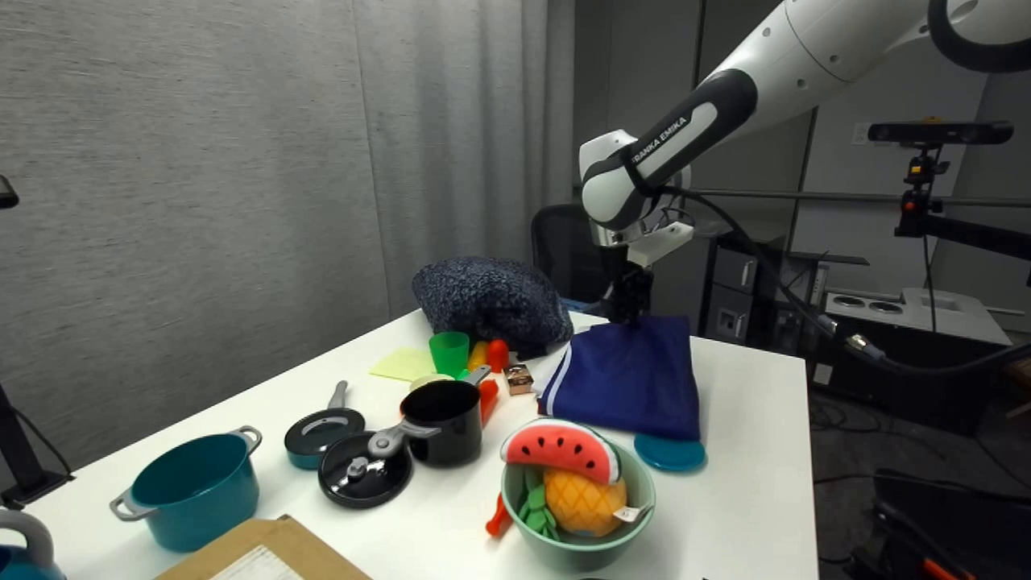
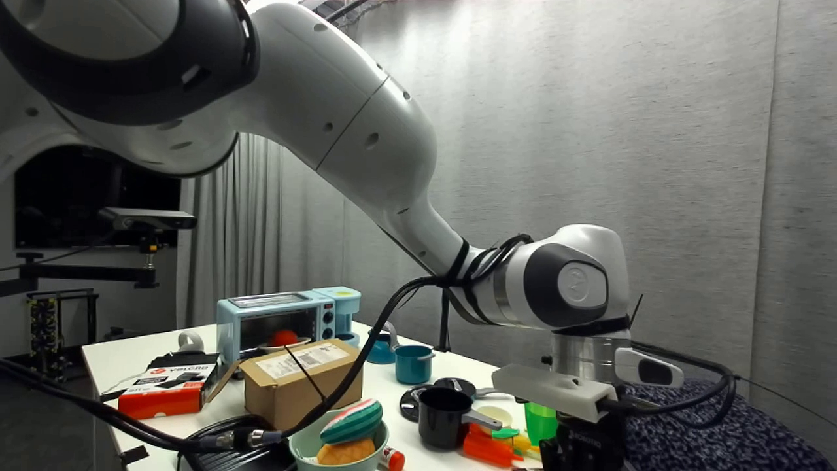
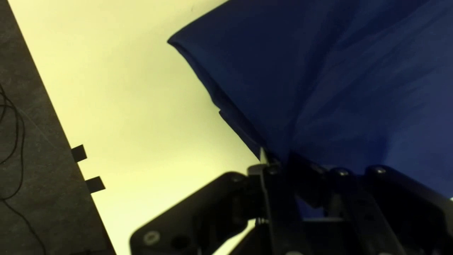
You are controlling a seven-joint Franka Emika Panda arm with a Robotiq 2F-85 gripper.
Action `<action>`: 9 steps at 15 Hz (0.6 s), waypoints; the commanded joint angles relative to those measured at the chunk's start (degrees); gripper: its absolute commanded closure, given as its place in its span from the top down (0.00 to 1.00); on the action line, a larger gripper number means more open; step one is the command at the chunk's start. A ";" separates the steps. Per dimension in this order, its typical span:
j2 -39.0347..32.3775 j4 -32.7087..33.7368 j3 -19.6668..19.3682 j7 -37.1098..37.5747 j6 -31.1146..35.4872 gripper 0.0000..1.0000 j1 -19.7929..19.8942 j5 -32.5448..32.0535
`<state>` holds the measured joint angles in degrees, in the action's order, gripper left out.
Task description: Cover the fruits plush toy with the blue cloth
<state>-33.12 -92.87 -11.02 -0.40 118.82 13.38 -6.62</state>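
The tool [image 1: 629, 319] is clenched, its jaws almost together, gripping the blue cloth [image 1: 632, 383] by an edge. Deep blue and creased towards the grip, it lies on the desk [image 1: 753, 483], in an exterior view at one o'clock from the pale green bowl [image 1: 564, 554] holding a watermelon plush [image 1: 561, 445] and a pineapple plush [image 1: 584, 501]. The arm [image 1: 734, 93] reads "FRANKA EMIKA"; an orange-and-white box [image 2: 171, 384], "VELCRO".

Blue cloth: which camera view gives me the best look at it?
An exterior view shows the blue cloth best, with most of its outline visible. The wrist view gives only a close-up: folds gathered at the end effector, the rest running out of frame. I can't make it out anywhere else.
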 commanded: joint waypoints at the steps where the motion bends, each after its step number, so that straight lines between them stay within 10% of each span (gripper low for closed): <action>1: 2.41 -4.25 -0.66 2.50 1.88 0.33 -1.93 -2.61; 9: -3.13 0.31 1.08 2.45 -6.33 0.93 0.12 3.21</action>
<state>-33.97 -95.80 -10.93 2.07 116.65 11.99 -6.87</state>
